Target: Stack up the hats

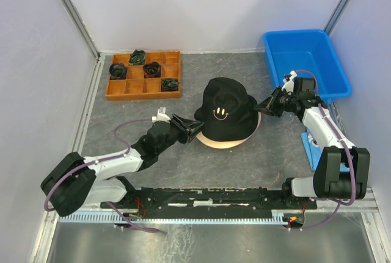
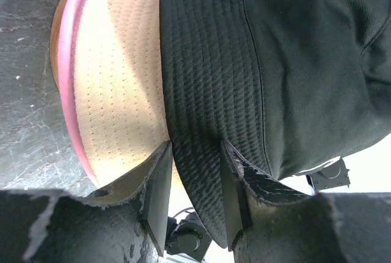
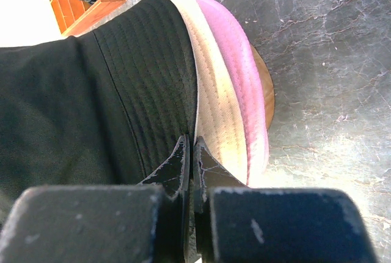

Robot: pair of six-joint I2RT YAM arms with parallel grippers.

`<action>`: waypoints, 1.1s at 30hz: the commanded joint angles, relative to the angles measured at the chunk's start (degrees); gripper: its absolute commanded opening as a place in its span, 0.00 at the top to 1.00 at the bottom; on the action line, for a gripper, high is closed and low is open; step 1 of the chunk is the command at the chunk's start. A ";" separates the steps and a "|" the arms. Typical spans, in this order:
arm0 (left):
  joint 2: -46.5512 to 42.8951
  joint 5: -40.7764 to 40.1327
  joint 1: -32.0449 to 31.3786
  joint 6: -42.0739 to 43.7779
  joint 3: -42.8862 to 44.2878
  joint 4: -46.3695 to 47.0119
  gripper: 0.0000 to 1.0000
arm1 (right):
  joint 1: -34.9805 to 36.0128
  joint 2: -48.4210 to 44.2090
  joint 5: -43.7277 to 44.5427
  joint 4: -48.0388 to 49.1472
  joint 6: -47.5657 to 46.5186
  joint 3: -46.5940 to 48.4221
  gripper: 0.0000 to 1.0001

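The black hat (image 1: 226, 107) with a yellow smiley sits on top of the pile at the table's middle. Under it lie the beige hat (image 3: 217, 110) and a pink hat (image 3: 241, 68), over the wooden stand (image 3: 267, 95). My left gripper (image 1: 194, 127) is at the black hat's left brim; its jaws are open with the brim (image 2: 195, 122) hanging between them. The beige hat (image 2: 122, 92) and the pink hat (image 2: 70, 74) also show in the left wrist view. My right gripper (image 1: 264, 105) is shut on the black hat's right brim (image 3: 153, 80), the jaws (image 3: 193, 144) pinched at its edge.
An orange compartment tray (image 1: 143, 96) at the back left holds several dark coiled bundles (image 1: 137, 57). A blue bin (image 1: 333, 68) stands at the back right, just behind my right arm. White walls close in the sides and the back.
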 commanded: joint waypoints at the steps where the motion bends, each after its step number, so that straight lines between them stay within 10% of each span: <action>1: -1.89 -3.88 -2.07 -3.03 2.00 4.50 0.58 | -0.12 -0.85 -1.43 2.31 0.49 0.28 1.00; 7: -4.93 -6.35 -3.31 -2.94 1.93 1.35 0.59 | -0.16 -0.59 -1.48 2.45 0.39 0.46 1.00; 17: -8.20 -8.14 -3.47 -2.87 -0.82 -2.96 0.97 | -0.16 -0.68 -1.70 2.54 0.53 0.42 1.00; 25: -15.58 -8.42 -3.71 -2.38 -2.50 -7.44 0.52 | -0.11 -0.46 -1.71 2.79 0.57 0.48 1.00; 33: -19.58 -11.45 -5.93 -6.62 -5.45 -8.22 0.46 | -0.16 -0.23 -1.61 3.61 1.42 -0.12 1.00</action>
